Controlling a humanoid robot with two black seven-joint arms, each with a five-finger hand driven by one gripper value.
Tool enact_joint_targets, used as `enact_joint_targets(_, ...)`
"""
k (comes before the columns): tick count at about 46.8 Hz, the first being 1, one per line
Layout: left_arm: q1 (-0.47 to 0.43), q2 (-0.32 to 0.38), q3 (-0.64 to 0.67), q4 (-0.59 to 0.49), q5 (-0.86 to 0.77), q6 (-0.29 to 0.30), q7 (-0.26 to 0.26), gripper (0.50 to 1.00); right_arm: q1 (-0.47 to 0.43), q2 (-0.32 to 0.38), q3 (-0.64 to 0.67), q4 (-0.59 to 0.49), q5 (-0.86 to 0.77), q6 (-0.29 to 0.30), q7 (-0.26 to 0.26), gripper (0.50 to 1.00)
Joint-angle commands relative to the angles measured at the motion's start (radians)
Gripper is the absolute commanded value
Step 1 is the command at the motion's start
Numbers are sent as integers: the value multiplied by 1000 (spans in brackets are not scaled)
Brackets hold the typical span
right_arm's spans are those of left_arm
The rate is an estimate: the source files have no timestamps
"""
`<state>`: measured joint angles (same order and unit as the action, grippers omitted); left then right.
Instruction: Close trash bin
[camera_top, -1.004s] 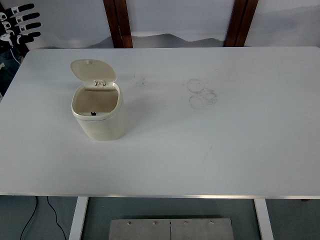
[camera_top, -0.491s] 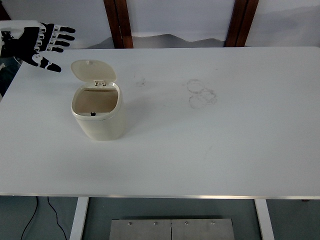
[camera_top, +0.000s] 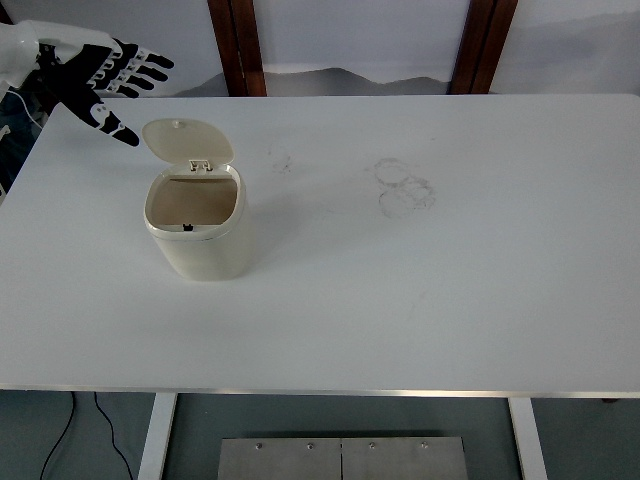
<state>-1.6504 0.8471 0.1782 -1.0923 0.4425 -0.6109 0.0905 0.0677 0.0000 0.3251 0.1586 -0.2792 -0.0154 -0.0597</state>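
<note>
Item: small cream plastic trash bin (camera_top: 197, 232) with a rounded body, standing upright on the white table (camera_top: 450, 290), mouth open. Its domed cream lid (camera_top: 187, 141) is hinged at the bin's far rim and tipped up and back. Black-and-white left hand (camera_top: 100, 80): up and to the left of the lid, near but apart from it, fingers spread, holding nothing. Step in hand, by judgement: the approach. Next move calls for reaching behind the lid and pressing it forward and down onto the bin.
</note>
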Motion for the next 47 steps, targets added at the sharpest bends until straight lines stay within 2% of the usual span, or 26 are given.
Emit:
enact_joint_targets(1, 1, -19, 0, 0, 1, 0, 0, 1000, 0, 0, 0, -1, 0, 0, 0, 995)
enact_joint_targets(10, 0, -48, 0, -23, 8, 0, 5, 1000, 0, 0, 0, -1, 0, 0, 0, 995)
enact_joint_targets(19, -2, -48, 0, -81, 13, 0, 112, 1000, 0, 0, 0, -1, 0, 0, 0, 995)
enact_joint_targets(33, -34, -45, 0, -173, 13, 0, 123, 1000, 0, 0, 0, -1, 0, 0, 0, 995)
enact_joint_targets(41, -42, -40, 0, -231, 13, 0, 201, 1000, 0, 0, 0, -1, 0, 0, 0, 995)
enact_joint_targets(47, -42, -39, 1, -244, 13, 0, 209, 1000, 0, 0, 0, -1, 0, 0, 0, 995)
